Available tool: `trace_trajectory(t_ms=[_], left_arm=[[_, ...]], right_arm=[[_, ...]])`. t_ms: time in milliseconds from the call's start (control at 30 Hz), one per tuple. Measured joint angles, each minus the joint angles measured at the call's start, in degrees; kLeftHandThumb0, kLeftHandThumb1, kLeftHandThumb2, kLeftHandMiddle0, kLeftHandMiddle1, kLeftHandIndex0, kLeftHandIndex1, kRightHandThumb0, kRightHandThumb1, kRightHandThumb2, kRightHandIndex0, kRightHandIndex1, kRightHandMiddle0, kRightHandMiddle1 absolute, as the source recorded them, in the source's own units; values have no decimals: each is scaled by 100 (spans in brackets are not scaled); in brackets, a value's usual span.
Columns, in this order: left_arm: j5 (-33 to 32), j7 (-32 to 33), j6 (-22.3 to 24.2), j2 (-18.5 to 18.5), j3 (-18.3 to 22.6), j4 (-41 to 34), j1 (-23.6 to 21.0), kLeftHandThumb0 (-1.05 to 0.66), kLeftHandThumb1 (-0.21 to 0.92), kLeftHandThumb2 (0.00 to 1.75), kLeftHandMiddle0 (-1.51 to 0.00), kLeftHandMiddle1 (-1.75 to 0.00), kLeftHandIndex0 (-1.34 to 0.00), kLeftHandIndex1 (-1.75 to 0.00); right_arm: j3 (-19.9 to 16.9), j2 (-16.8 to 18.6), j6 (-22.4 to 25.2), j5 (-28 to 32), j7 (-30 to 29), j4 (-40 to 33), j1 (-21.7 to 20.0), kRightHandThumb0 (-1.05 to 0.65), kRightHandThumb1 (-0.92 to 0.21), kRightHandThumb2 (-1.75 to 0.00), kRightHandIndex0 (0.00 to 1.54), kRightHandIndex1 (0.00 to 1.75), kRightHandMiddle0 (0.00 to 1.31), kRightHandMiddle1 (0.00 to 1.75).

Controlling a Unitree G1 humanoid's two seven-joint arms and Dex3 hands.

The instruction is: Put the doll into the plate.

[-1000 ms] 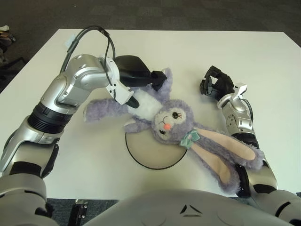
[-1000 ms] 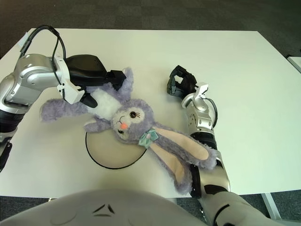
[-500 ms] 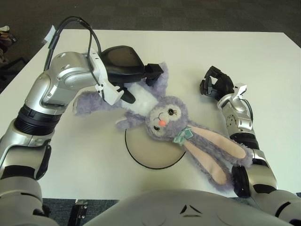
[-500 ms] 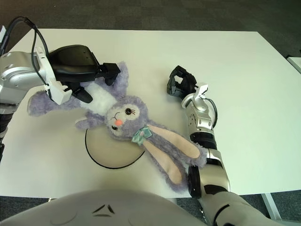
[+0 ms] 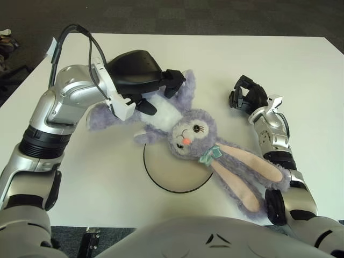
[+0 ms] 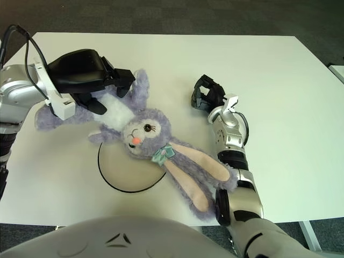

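The left hand [image 5: 148, 86] grips the doll [image 5: 185, 131] by its white belly and purple body, fingers wrapped over it. The doll sprawls across the bench [image 5: 301, 80], its head overlapping the far rim of the plate [image 5: 166, 174], ears trailing toward the right arm. The right hand [image 5: 246, 94] shows curled, empty, right of the doll.

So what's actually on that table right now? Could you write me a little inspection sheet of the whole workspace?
Surface: white table, bare around the work.
Job's things: purple bunny doll, head over the rim of the round beige plate, body and long ears lying off it.
Clutter: nothing seen.
Hands: left hand grips the doll's white belly; right hand idle, right of the doll, fingers curled, holding nothing.
Cables: black cable looped above the left forearm.
Surroundings: dark carpet floor.
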Motion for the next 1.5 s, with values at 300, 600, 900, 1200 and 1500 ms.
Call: trace_trajectory(t_ms=[300,600,900,1200,1500], left_arm=[[-279,67,-39,1,62,-1,68,-47,29,134,-124,-175,-62,-175],[-886,-34,195,0,60,-163,379,-47,31,132,-122,-175,-61,-175],[-985,-337,899,137,85,-1071,939,-47,32,131,-122,-175,-60,-175],[-1371,-740,1593,328,156,-1617,1242,-46,32,131,-120,-175,-60,-175],[-1747,-1102,2263,475,203,-2070,1300,-42,50,109,-113,-175,-46,-175]], right_arm=[[0,-4,0,-2,0,48,-40,-49,-28,-136,108,175,64,175],[8,8,0,-9,-30,38,-33,-49,-29,-135,107,175,64,175],[6,25,1,-6,-60,19,-26,-49,-28,-136,106,175,64,175],[3,17,1,-8,-76,20,-11,-49,-28,-136,106,175,64,175],[10,26,0,-7,-95,18,-27,-49,-28,-136,106,175,64,175]])
